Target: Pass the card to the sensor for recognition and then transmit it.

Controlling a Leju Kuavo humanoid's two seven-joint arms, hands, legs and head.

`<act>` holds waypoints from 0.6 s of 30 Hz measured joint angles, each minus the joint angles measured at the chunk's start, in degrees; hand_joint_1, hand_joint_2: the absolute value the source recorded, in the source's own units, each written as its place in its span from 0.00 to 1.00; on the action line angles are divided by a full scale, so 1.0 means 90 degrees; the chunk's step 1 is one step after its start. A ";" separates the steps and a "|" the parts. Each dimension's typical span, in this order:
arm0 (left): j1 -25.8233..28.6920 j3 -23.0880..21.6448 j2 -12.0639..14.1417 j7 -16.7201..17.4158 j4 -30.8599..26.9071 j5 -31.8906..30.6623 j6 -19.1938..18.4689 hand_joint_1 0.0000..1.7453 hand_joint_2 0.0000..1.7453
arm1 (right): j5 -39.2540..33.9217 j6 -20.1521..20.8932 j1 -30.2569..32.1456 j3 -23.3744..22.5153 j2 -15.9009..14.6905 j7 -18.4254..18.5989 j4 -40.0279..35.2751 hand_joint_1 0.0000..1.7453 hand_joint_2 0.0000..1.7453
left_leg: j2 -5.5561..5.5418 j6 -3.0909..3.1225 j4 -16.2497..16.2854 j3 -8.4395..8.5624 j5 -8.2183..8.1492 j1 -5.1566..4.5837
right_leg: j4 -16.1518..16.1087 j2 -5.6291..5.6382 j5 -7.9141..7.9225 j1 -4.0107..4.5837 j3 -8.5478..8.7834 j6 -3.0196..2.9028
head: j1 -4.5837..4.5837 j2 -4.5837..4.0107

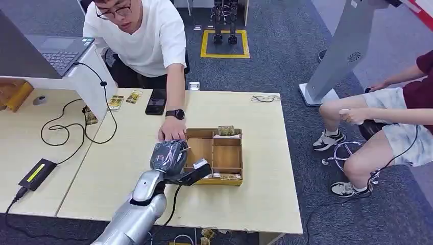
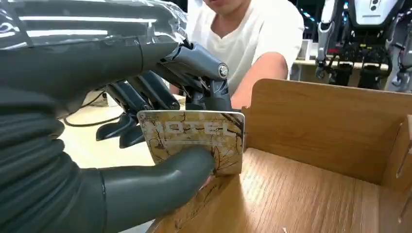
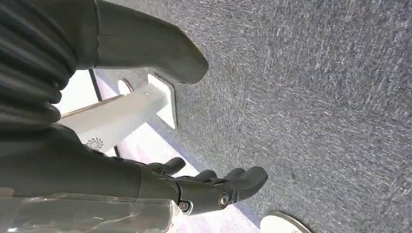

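My left hand (image 1: 168, 155) hovers at the left edge of a wooden divided box (image 1: 241, 153) on the table. Seen from the left wrist, the thumb and the dark fingers (image 2: 145, 94) pinch a cream, marbled hotel card (image 2: 194, 133). The card stands upright over the box's floor, near its wall (image 2: 330, 126). A flat black device with a yellow strip (image 1: 37, 173) lies at the table's left front. My right hand (image 3: 209, 187) hangs over grey carpet, its fingers spread and holding nothing.
A person in a white shirt (image 1: 148, 35) leans over the table, one hand (image 1: 171, 133) resting just behind my left hand. More cards (image 1: 116, 102) lie at the back left and inside the box (image 1: 226, 130). A phone (image 1: 155, 101), cables and a laptop (image 1: 58, 53) are nearby. Another person (image 1: 388, 117) sits to the right.
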 joint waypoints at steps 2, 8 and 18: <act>-0.0049 -0.0017 0.0002 -0.0010 0.0039 0.0061 -0.0134 1.00 1.00 | 0.0000 -0.0005 -0.0016 0.0034 0.0000 0.0007 -0.0007 0.00 1.00 | -0.0005 -0.0020 -0.0001 0.0048 -0.0047 -0.0007 | -0.0002 -0.0004 -0.0029 -0.0005 0.0039 0.0000 | 0.0002 0.0000; -0.0192 -0.0087 -0.0007 -0.0039 0.0107 0.0158 -0.0384 1.00 1.00 | 0.0000 -0.0017 -0.0149 0.0112 -0.0002 0.0032 -0.0054 0.00 1.00 | -0.0017 -0.0009 -0.0001 0.0021 -0.0049 -0.0022 | -0.0004 -0.0019 -0.0037 -0.0019 0.0055 0.0011 | 0.0002 0.0000; -0.0235 -0.0134 -0.0015 -0.0058 0.0257 0.0301 -0.0376 1.00 1.00 | 0.0000 -0.0034 -0.0196 0.0182 -0.0012 0.0068 -0.0092 0.00 1.00 | -0.0054 0.0004 -0.0001 0.0055 -0.0042 -0.0032 | -0.0007 -0.0045 -0.0060 -0.0027 0.0105 0.0013 | 0.0000 0.0000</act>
